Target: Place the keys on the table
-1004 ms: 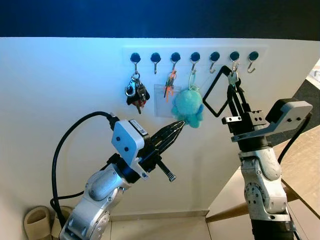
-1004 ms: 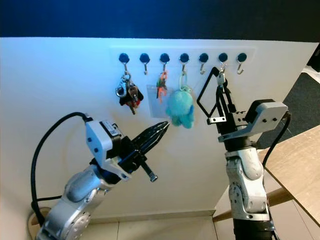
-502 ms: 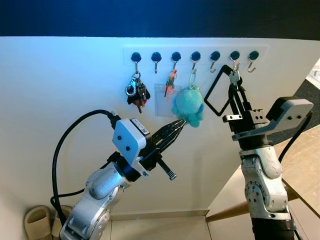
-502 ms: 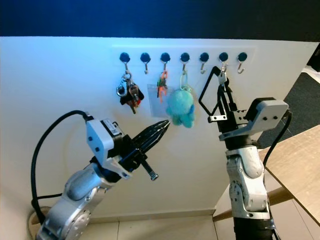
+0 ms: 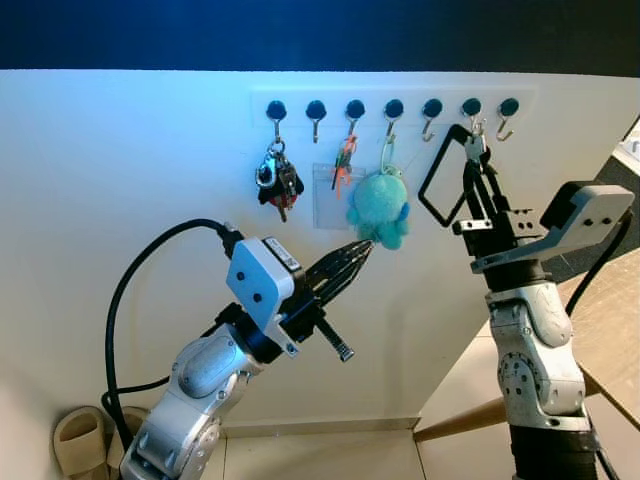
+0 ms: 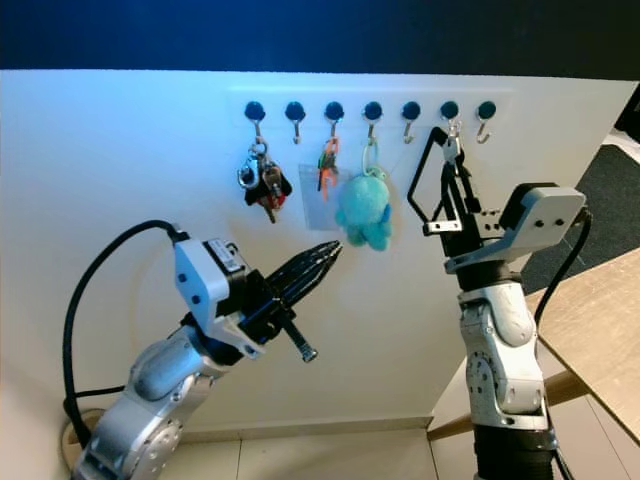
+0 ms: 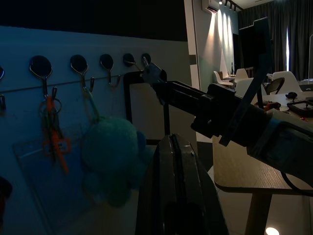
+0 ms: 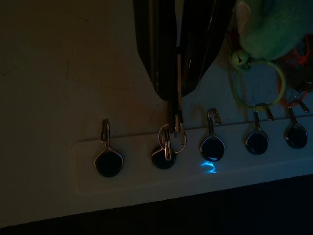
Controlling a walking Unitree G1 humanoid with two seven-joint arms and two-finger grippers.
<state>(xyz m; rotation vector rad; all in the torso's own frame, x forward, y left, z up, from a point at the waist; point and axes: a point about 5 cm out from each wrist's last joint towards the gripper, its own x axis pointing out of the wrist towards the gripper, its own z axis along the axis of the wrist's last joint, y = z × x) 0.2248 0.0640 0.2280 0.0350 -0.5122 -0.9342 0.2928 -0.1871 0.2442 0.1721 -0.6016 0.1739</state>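
A row of blue-capped hooks [image 5: 391, 108] runs along the white wall. A key ring [image 8: 171, 138] with a black strap loop [image 5: 438, 192] hangs on the sixth hook. My right gripper [image 5: 471, 163] is raised to that hook and shut on the ring's key just below it. A dark bunch of keys [image 5: 277, 184] hangs on the first hook, and an orange tag with a clear card sleeve [image 5: 337, 190] on the third. My left gripper [image 5: 361, 250] is shut and empty, its tip just under the teal plush octopus [image 5: 381, 212] on the fourth hook.
A wooden table [image 5: 612, 325] stands at the right, below and behind my right arm. A pair of beige slippers [image 5: 82, 440] lies on the tiled floor at the lower left. A black cable [image 5: 130, 300] loops out from my left arm.
My right arm has risen slightly at the sixth hook, taking the strap loop up with it. The view has shifted a little. The left arm has stayed put.
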